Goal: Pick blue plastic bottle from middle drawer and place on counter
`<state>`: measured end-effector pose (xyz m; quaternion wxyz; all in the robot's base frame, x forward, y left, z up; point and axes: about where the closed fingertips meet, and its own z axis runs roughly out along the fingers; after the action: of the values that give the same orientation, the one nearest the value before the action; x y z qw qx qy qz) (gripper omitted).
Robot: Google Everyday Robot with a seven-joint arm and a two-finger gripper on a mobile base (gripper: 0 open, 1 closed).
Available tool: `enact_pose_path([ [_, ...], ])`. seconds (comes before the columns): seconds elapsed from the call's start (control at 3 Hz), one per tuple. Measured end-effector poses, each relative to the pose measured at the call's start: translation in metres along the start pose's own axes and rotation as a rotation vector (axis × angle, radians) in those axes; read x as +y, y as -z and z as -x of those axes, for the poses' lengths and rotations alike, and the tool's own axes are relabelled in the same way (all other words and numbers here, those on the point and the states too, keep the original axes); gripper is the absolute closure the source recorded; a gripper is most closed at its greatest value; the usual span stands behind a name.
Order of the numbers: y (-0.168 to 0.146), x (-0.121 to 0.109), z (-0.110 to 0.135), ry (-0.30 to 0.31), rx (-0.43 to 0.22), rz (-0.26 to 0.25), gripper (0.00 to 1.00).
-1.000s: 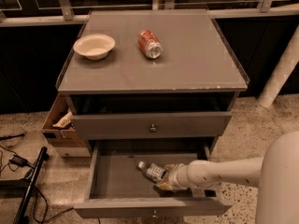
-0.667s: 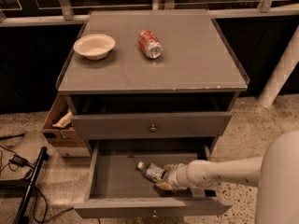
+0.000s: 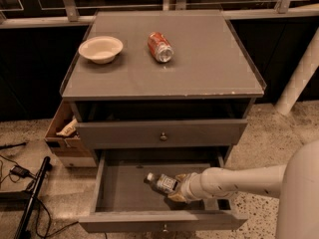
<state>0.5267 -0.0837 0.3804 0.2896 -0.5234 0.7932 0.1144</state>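
At the left edge of the frame a cardboard box sits tucked against the cabinet, out of the way of the task. On the counter, toward its upper left, a pale bowl stands upright, and just right of it a red can lies on its side, which leaves the right half of the top bare as a likely spot for setting something down. Below the shut upper drawer front, the middle drawer is pulled fully out so the arm can reach its floor. The bottle lies there, right of the drawer's centre, its white cap pointing to the upper left. The gripper is at the bottle's base end, touching or overlapping it, on the white arm that comes in from the right — whether it has clamped the bottle I cannot tell. No writing can be read: the can shows only red with pale marks, and the bottle's label only dark, illegible print.
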Motion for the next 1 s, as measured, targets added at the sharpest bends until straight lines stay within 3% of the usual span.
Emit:
enact_pose_path([
  [0.33,0.049,-0.007,0.026,0.162,0.035,0.072,1.00],
  [0.67,0.106,-0.032,0.066,0.288,0.051,0.089,1.00],
  [1.0,0.112,-0.014,0.061,0.294,0.071,0.160,1.00],
])
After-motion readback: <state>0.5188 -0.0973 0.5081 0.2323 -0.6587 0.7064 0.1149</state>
